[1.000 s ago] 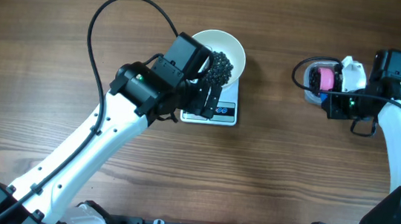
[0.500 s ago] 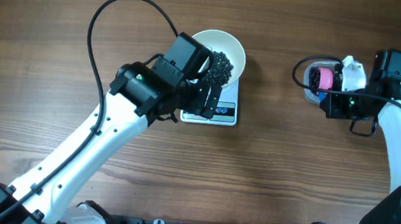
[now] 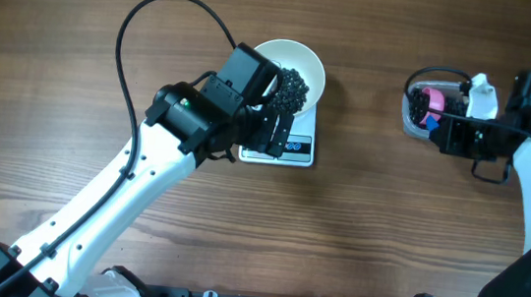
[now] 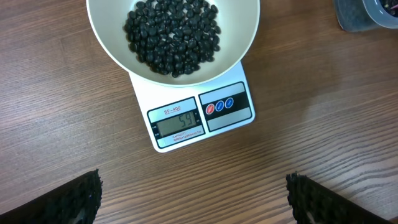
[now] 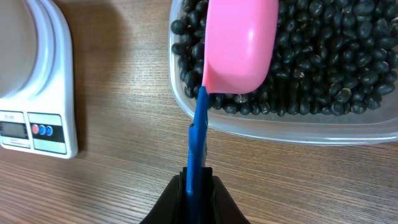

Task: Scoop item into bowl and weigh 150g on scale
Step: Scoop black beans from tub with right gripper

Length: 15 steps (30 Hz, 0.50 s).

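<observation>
The white bowl (image 3: 309, 66) stands on the scale (image 3: 297, 152) and holds a heap of the item, black beans (image 4: 173, 34). In the left wrist view the bowl's wall (image 4: 239, 37) shows above the scale (image 4: 180, 106), whose display reads 59. My left gripper (image 4: 193, 205) hangs open over bare wood just in front of the scale. My right gripper (image 5: 198, 180) is shut on the blue handle of the pink scoop (image 5: 239, 43). The scoop's cup lies over more beans (image 5: 323, 56) in a clear tub (image 5: 298, 127), its outer side towards the camera.
The tub (image 3: 409, 122) sits at the far right, well apart from the scale. The left arm's black cable (image 3: 151, 13) loops over the table's back left. The scale's edge (image 5: 37, 93) shows left of the tub in the right wrist view.
My right gripper has drawn to the right with the scoop, which now lies further over the tub. The left arm, bowl and scale have not moved.
</observation>
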Each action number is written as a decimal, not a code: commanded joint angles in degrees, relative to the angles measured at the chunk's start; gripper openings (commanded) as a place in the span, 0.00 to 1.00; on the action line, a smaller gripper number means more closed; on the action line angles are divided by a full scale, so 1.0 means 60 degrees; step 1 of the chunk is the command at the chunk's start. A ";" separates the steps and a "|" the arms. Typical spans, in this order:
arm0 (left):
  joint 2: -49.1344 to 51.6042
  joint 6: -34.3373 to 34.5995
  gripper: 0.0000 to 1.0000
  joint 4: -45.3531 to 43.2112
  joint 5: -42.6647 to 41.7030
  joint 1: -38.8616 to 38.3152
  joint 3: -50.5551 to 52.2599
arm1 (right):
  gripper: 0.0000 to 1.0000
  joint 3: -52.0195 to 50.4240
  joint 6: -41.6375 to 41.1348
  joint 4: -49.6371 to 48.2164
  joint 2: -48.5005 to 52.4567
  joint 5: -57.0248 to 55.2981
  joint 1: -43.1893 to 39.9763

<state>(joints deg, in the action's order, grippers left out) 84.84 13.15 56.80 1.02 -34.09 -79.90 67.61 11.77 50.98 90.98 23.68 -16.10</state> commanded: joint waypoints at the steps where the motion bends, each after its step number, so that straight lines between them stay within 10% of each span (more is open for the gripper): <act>1: -0.0131 -0.0120 1.00 0.0004 0.0095 -0.0033 -0.0149 | 0.04 -0.0095 -0.0022 -0.0026 0.0117 0.1344 -0.0302; 15: -0.0131 -0.0124 1.00 0.0004 0.0091 -0.0033 -0.0149 | 0.04 -0.0098 -0.0029 0.0051 0.0127 0.1384 -0.0463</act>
<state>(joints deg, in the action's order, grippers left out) 84.84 13.15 56.80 1.02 -34.09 -79.90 67.61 11.77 51.24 90.98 29.19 -18.50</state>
